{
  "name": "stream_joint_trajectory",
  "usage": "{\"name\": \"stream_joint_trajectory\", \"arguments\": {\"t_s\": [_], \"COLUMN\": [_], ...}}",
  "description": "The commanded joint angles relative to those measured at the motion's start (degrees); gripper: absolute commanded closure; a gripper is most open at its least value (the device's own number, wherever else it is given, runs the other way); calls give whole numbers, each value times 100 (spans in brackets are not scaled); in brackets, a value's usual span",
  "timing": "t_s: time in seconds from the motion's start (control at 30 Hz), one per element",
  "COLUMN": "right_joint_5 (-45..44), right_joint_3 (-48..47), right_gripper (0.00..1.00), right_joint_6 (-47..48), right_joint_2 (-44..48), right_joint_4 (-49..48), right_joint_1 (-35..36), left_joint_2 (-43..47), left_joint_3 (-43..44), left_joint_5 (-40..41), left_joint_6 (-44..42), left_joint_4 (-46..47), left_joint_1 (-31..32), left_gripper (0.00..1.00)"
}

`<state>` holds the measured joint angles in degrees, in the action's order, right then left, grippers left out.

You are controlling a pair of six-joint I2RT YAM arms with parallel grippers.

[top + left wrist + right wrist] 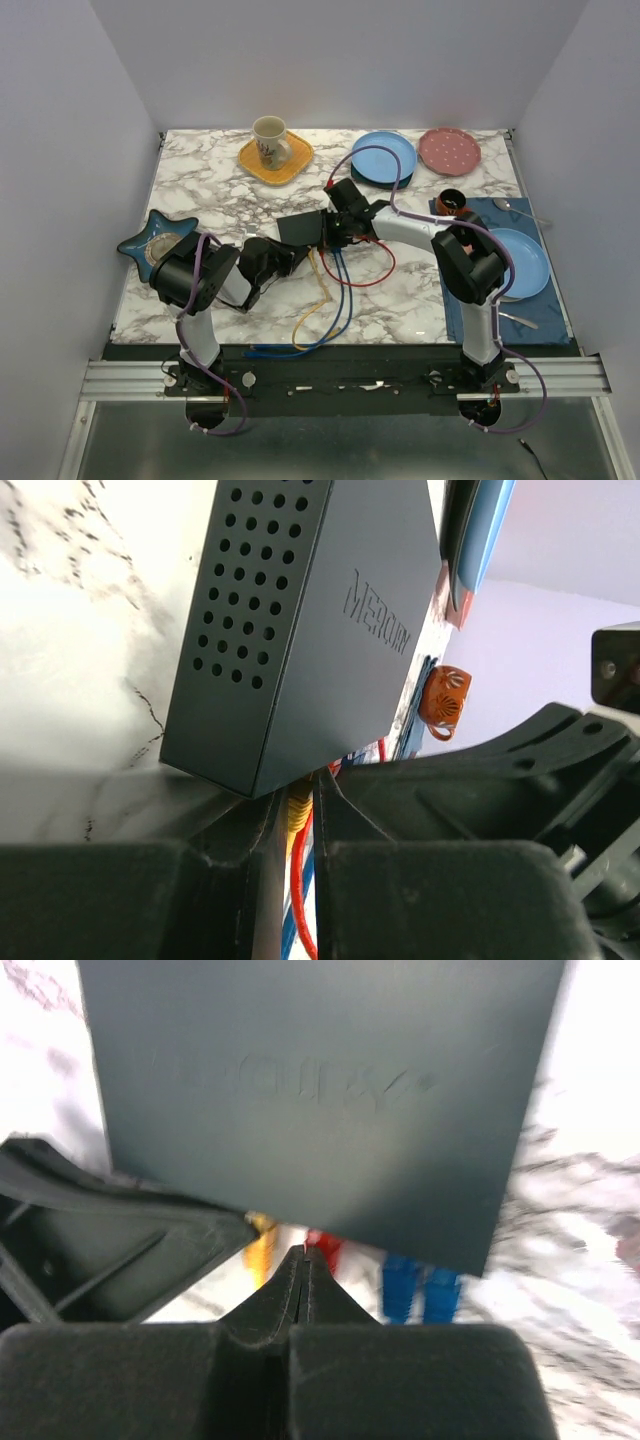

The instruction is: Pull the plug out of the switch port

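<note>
Four plugs (400, 1285) — yellow, red, two blue — sit in the switch (320, 1090).

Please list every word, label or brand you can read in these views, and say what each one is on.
"MERCURY": embossed on the top face of the black box, left wrist view; the last letters are less sure.
The same embossing in the right wrist view: too blurred to read.
Print on the mug, top view: too small to read.
No other text shows.
</note>
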<state>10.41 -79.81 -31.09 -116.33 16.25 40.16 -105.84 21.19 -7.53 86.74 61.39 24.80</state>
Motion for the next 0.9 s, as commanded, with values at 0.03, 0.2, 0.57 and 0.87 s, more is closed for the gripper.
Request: {"name": "stream_joint_trajectory", "arguments": {"t_s": [0.03, 0.2, 0.57, 0.87], "right_joint_5": [162, 75, -57, -189], "right_joint_3": [98, -183, -966, -1054], "right_gripper": [99, 99, 99, 99], "right_joint_6": [15, 42, 15, 7], "right_joint_2": [103, -126, -619, -654], "right_joint_4": [-69, 71, 405, 449], "right_joint_1": [141, 150, 141, 132], "left_joint_2": [46, 107, 275, 415], "left_joint_3": [60, 157, -9, -133], "left_joint_5": [-82, -117, -223, -319], "left_joint_6": [-263, -324, -421, -430], "left_joint_4": [-610, -777, -979, -1049], "left_joint_1": [-10, -10, 25, 78], "left_gripper": [100, 100, 100, 100]}}
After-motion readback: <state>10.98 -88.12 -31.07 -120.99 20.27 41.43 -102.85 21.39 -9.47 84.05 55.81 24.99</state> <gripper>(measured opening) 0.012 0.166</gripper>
